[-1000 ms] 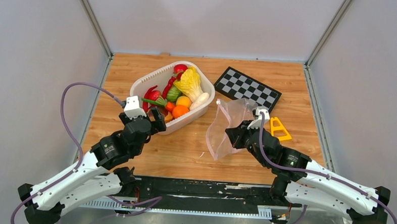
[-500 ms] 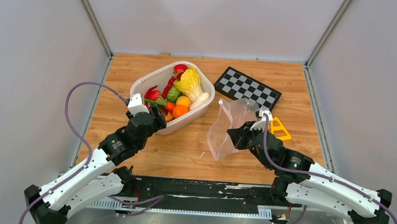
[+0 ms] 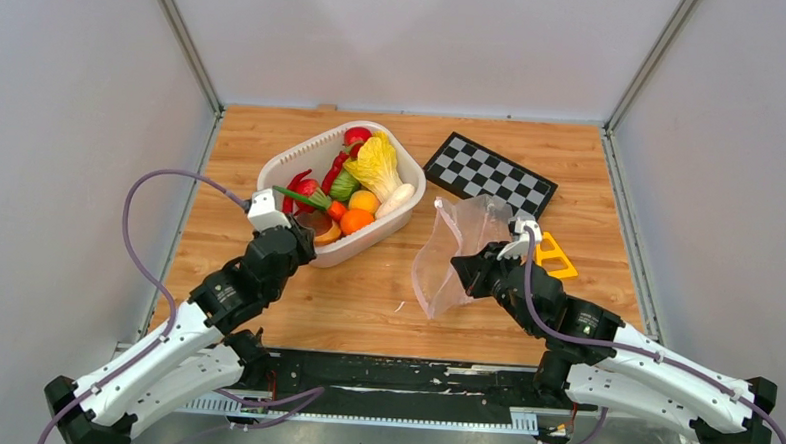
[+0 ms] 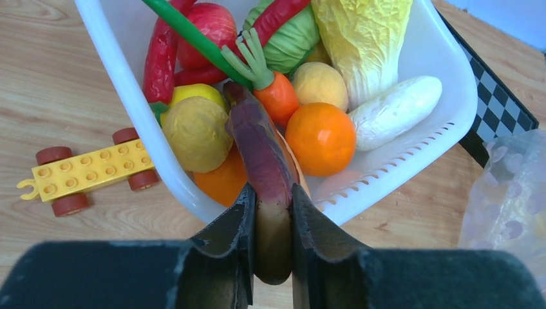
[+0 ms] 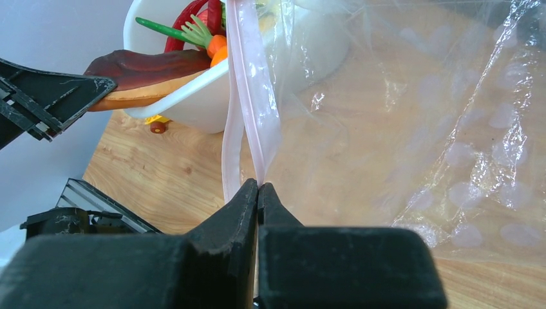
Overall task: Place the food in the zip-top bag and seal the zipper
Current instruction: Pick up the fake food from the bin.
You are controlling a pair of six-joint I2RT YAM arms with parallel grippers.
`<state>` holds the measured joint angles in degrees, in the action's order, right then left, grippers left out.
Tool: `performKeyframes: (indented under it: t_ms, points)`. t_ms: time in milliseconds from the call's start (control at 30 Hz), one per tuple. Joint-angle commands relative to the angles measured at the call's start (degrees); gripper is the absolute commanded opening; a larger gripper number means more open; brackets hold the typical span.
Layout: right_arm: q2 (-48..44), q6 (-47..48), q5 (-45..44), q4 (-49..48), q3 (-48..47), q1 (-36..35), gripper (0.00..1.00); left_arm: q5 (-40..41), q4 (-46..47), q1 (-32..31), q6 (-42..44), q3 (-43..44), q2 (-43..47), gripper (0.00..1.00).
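Observation:
The food lies heaped in a white basket (image 3: 290, 159): a pale cabbage (image 3: 374, 164), red chillies (image 4: 161, 61), an orange (image 4: 320, 138), a carrot (image 4: 278, 96). My left gripper (image 4: 271, 196) is shut on the near end of the long tan bun (image 4: 257, 145), whose dark-red top faces up over the basket's near rim. The clear dotted zip-top bag (image 3: 460, 247) hangs open to the basket's right. My right gripper (image 5: 258, 187) is shut on its pink zipper (image 5: 250, 96) at the mouth edge, holding the bag up off the table.
A checkerboard (image 3: 490, 175) lies behind the bag. A yellow toy car (image 4: 87, 170) sits on the wood left of the basket. A yellow-orange frame piece (image 3: 552, 255) lies beside the right wrist. Grey walls close in both sides and the back.
My left gripper sank slightly at the basket's near rim and closed from wide open onto the bun, whose end now shows lifted above the rim. The right gripper and bag shifted only slightly.

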<state>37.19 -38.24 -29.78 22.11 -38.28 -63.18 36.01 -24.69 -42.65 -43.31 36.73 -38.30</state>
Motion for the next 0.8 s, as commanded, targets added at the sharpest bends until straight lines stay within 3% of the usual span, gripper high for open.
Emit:
performKeyframes:
  t_ms: [0,333,767]
  points:
    - [-0.76,1.2,-0.24,-0.71,-0.04,0.17,0.0,1.46,0.69,0.2,0.95,0.39,2.52,0.19]
    - [-0.8,1.55,0.51,-0.97,-0.03,0.23,0.0,-0.75,-0.47,0.2,5.07,4.03,5.88,0.14]
    - [-1.32,1.59,0.74,-0.93,-0.12,0.22,0.0,3.57,-8.68,0.2,10.33,11.04,12.45,0.12]
